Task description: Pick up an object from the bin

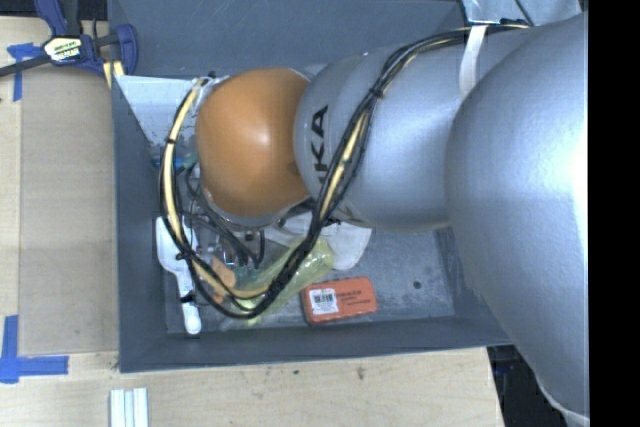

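My gripper (228,237) is low in the bin's left front part, its dark body showing just under the arm's orange cover. Right of it lies a pale yellow-green soft thing (312,265), partly crossed by cables. An orange flat box with a white barcode label (338,300) rests against the front wall, right of the gripper. A white tube-like thing (189,313) lies in the front left corner, below the gripper. What sits directly beneath the gripper is hidden.
A white crumpled sheet or bag (345,240) lies behind the orange box. Another pale flat sheet (150,100) leans in the back left corner. The arm covers the bin's middle and right side.
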Robot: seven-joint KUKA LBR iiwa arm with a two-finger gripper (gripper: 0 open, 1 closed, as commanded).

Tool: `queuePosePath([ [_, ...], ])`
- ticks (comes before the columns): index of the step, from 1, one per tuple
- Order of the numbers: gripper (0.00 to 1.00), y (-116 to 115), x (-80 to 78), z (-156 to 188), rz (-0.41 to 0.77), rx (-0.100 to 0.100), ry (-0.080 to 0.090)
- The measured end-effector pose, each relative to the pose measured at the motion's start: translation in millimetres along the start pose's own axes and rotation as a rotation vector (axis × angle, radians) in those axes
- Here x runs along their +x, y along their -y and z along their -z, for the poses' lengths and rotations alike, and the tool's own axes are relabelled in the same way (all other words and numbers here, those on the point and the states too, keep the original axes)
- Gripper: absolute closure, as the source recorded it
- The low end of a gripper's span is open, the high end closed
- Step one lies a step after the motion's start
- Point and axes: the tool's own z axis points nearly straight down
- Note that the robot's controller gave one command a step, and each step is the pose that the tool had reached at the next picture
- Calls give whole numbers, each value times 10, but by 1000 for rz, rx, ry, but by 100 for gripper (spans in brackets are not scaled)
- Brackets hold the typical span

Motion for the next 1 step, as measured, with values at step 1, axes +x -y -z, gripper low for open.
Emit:
queuePosePath([
  [1,0,9,-21,48,-4,-3,8],
])
